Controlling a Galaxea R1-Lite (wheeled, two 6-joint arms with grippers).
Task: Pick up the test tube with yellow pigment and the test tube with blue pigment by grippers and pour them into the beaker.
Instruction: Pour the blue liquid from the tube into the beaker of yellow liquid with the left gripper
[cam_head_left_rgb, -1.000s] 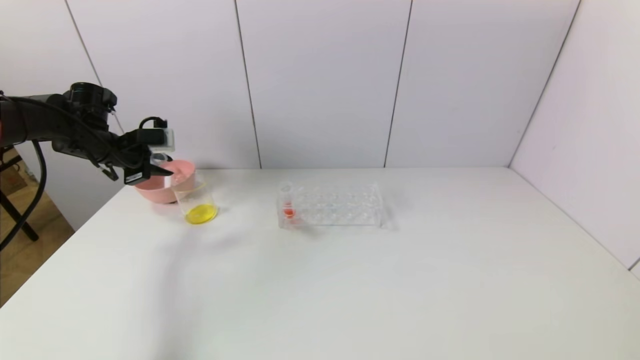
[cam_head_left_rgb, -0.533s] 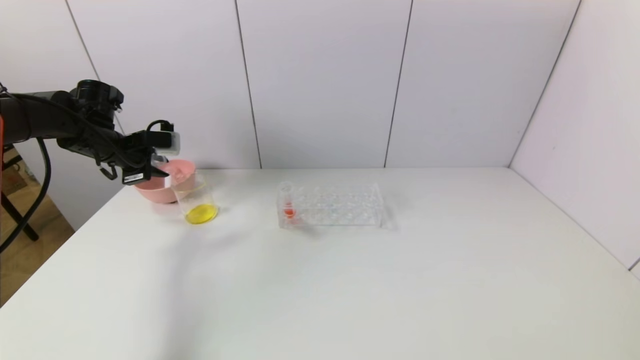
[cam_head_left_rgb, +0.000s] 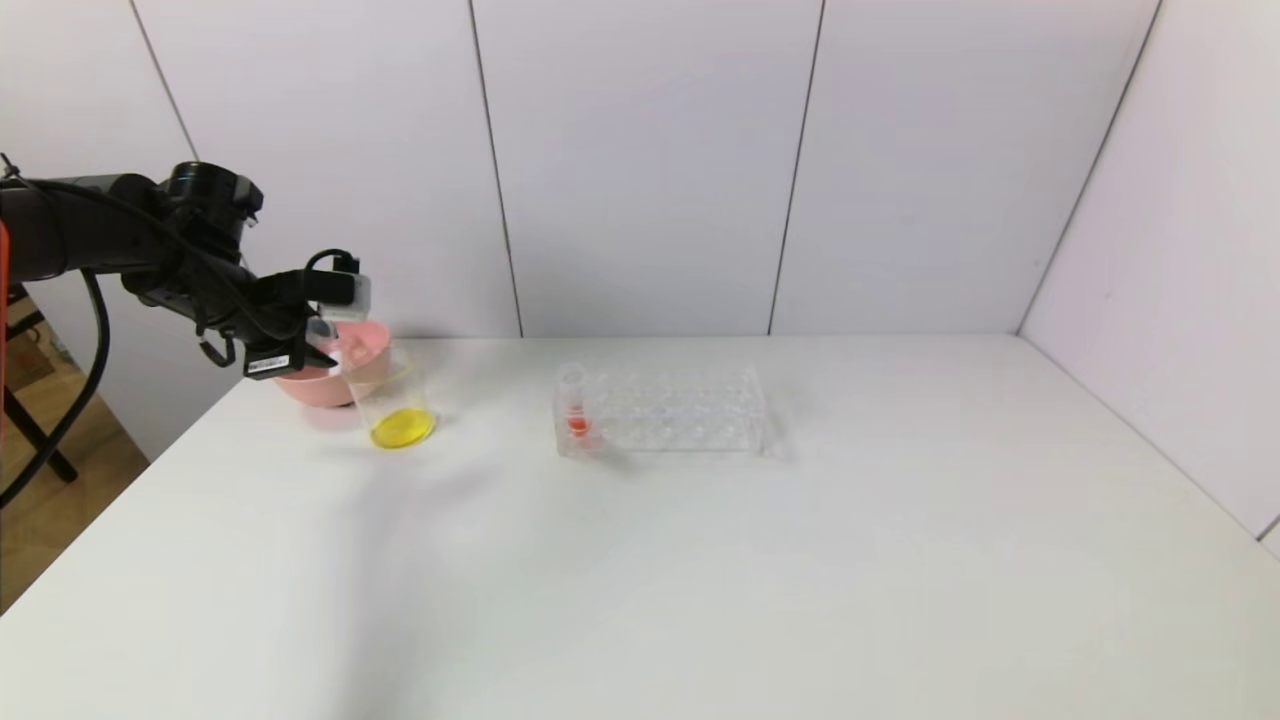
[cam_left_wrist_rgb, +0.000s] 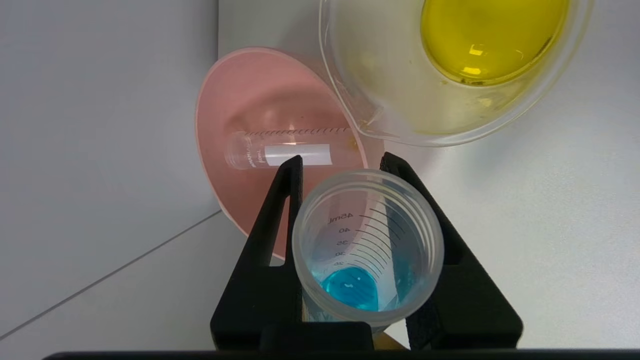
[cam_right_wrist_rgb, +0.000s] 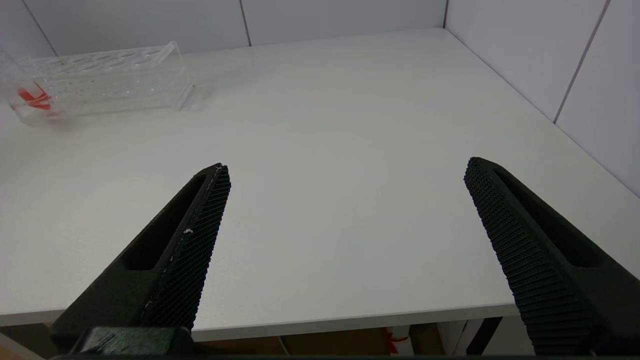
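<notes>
My left gripper (cam_head_left_rgb: 322, 338) is shut on the test tube with blue pigment (cam_left_wrist_rgb: 367, 250), which is open-mouthed with blue liquid at its bottom. I hold it above the pink bowl (cam_head_left_rgb: 300, 388), just left of the beaker (cam_head_left_rgb: 392, 402). The beaker (cam_left_wrist_rgb: 450, 65) holds yellow liquid. A clear tube with a white patch (cam_left_wrist_rgb: 290, 152) lies empty in the pink bowl (cam_left_wrist_rgb: 250, 100), with a trace of yellow at its mouth. My right gripper (cam_right_wrist_rgb: 345, 170) is open and empty over the table's front edge, out of the head view.
A clear plastic rack (cam_head_left_rgb: 665, 410) stands mid-table with a red-liquid tube (cam_head_left_rgb: 576, 405) in its left end; it also shows in the right wrist view (cam_right_wrist_rgb: 105, 85). The table's left edge runs close to the bowl. White walls stand behind and to the right.
My left gripper has moved a little to the right, toward the beaker, with the blue tube in it. Nothing else has moved.
</notes>
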